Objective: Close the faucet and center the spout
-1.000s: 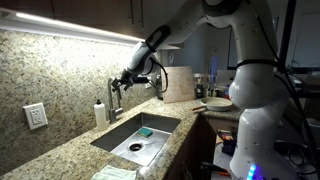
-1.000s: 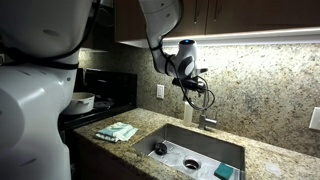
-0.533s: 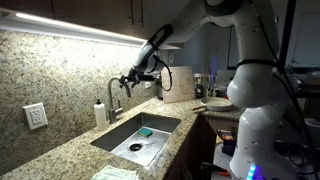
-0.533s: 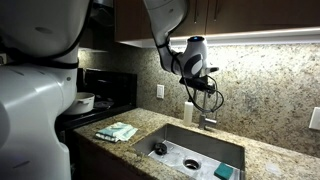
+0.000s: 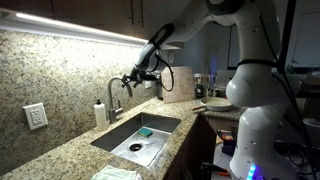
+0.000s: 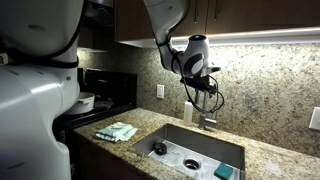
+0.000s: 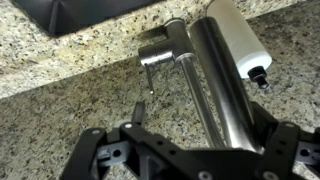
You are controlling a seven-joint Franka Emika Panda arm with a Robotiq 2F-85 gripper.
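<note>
The chrome faucet (image 5: 113,98) stands behind the sink, between the soap bottle and the basin. In the wrist view its spout (image 7: 215,85) runs as a thick shiny tube between my gripper's (image 7: 200,132) two fingers. It lies close to the right finger, with a gap on the left. The small lever handle (image 7: 155,55) sticks out to the left of the tube, above the granite. My gripper (image 5: 130,80) is open around the arched neck near its top, and it also shows at the neck in an exterior view (image 6: 203,78). No water is visible.
A white soap dispenser (image 7: 235,35) stands right beside the faucet. The steel sink (image 5: 125,130) holds a green sponge (image 5: 146,131). A folded cloth (image 6: 117,131) lies on the granite counter, a pot (image 6: 82,101) sits on the stove, and a cutting board (image 5: 180,84) leans against the back wall.
The gripper has shifted a little sideways and up along the neck since a second ago. It has barely moved in the last half second.
</note>
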